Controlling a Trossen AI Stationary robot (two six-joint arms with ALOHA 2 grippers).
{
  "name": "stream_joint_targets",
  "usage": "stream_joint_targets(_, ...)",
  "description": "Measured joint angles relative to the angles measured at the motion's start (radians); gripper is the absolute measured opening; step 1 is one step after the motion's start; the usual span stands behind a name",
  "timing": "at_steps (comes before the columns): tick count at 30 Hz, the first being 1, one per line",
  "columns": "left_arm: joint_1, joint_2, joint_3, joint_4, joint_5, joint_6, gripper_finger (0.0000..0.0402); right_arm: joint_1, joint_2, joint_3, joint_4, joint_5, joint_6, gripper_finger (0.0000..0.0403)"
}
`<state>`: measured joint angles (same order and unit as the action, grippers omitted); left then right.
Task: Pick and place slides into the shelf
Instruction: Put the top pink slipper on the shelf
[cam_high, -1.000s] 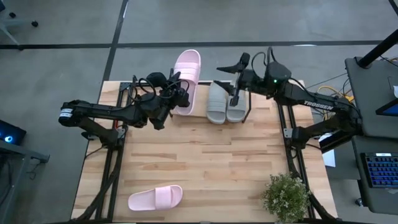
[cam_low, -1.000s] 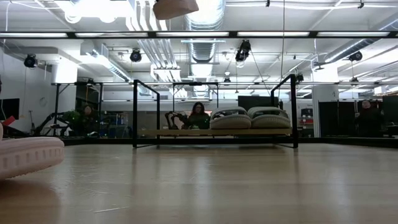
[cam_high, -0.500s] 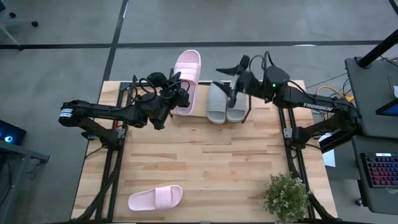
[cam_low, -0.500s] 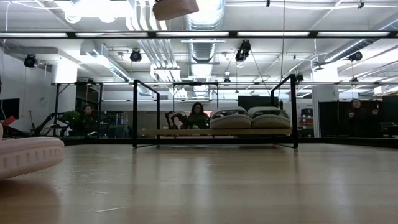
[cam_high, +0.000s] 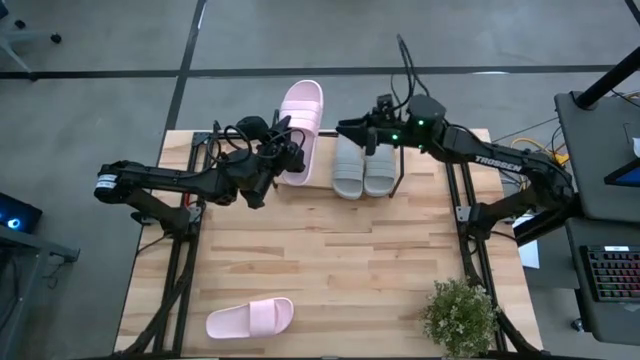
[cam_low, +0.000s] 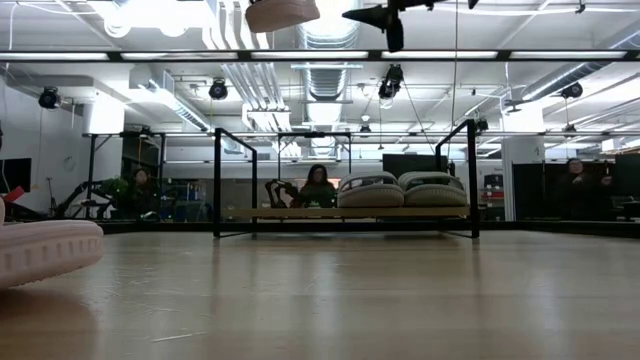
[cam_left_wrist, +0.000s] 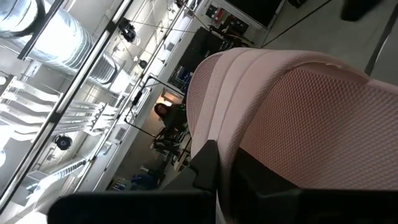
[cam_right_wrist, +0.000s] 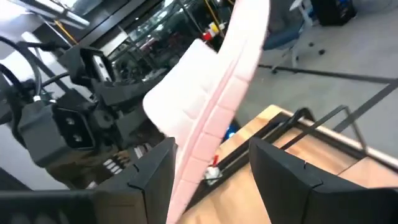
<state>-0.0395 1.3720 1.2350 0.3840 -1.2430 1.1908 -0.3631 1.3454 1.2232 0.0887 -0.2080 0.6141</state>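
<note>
My left gripper (cam_high: 284, 166) is shut on a pale pink slide (cam_high: 303, 125) and holds it up over the table's far edge, left of the grey pair. That slide fills the right part of the left wrist view (cam_left_wrist: 292, 118). My right gripper (cam_high: 350, 128) is open and high over the shelf (cam_low: 345, 213), close beside the held slide (cam_right_wrist: 211, 106), which stands ahead of its spread fingers. It also shows at the top of the low view (cam_low: 385, 15). The two grey slides (cam_high: 352, 166) rest sole-down on the shelf board (cam_low: 400, 190). The other pink slide (cam_high: 250, 318) lies on the table near its near edge. My left gripper holds the pink slide by the side of its strap, coming level from the table's left. A dark finger (cam_left_wrist: 211, 168) lies against the slide's edge; the far finger is hidden by the slide. The slide is lifted clear, its long axis pointing toward the table's far side.
A potted plant (cam_high: 460, 315) stands at the table's near right corner. The shelf's thin black uprights (cam_low: 217, 180) (cam_low: 472, 178) rise at its ends. Bare wood tabletop (cam_high: 340, 260) lies between the shelf and the near pink slide. People sit in the room beyond (cam_low: 318, 185).
My right gripper has moved toward the table's left and down, from over the grey pair toward the held pink slide, and now shows at the top of the low view. The left arm and the pink slide have kept still.
</note>
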Motion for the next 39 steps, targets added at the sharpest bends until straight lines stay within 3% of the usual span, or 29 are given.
stream_joint_targets(8, 0.000, 0.000, 0.000, 0.000, -0.001, 0.002, 0.0000, 0.027, 0.017, 0.000, 0.009, -0.001, 0.105, 0.0204)
stream_joint_targets(16, 0.000, 0.000, 0.000, 0.000, -0.002, 0.003, 0.0000, 0.059, 0.045, 0.000, -0.022, 0.009, 0.212, 0.0287)
stream_joint_targets(22, 0.000, 0.000, 0.000, 0.000, -0.002, 0.001, 0.0000, 0.071, 0.100, 0.000, 0.072, 0.027, 0.227, 0.0329)
stream_joint_targets(39, 0.000, 0.000, 0.000, 0.000, 0.005, 0.000, 0.0000, 0.070, 0.229, 0.001, 0.295, 0.026, 0.303, 0.0327)
